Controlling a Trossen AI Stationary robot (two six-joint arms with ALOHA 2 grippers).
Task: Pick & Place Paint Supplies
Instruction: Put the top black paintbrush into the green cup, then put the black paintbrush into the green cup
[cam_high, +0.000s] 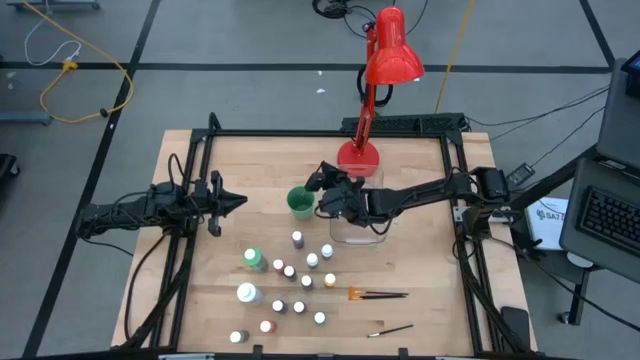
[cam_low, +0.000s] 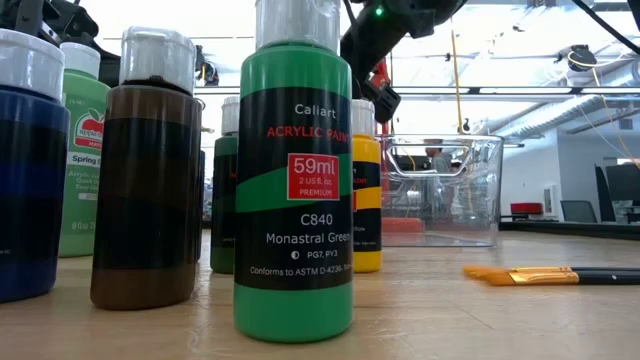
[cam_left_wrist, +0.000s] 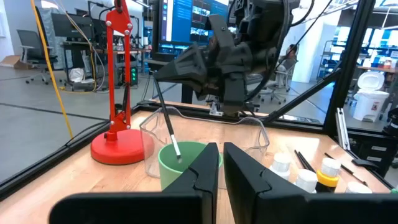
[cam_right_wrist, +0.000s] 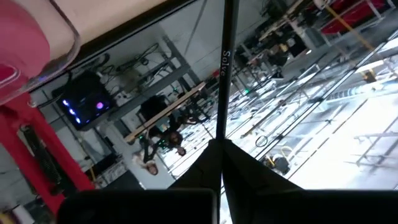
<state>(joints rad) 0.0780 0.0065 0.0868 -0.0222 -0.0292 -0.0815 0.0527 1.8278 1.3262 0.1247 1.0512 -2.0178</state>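
risk: the right gripper (cam_high: 322, 181) holds a brush (cam_left_wrist: 166, 124) slanted over the green cup (cam_high: 300, 203); letting go at that tilt could tip the light cup, I judge, or send the brush over the rim onto the table (cam_high: 420, 320).
cause: the grip is near one end of the handle, so the long free end can swing (the tip seems to be already inside the cup, though I cannot tell if it touches the wall).
second risk: the clear bin (cam_high: 357, 226) sits just beside the cup under the right arm; a low retreat might knock it.
right hand: clenched on the brush handle, the handle running out between the fingertips.
left hand: left gripper (cam_high: 232, 200) hovers near the cup, fingers nearly together, grasping nothing.
remaining supplies: paint bottles (cam_high: 290, 271) clustered on the near half of the table, with brushes on the table (cam_high: 378, 295) lying near them.
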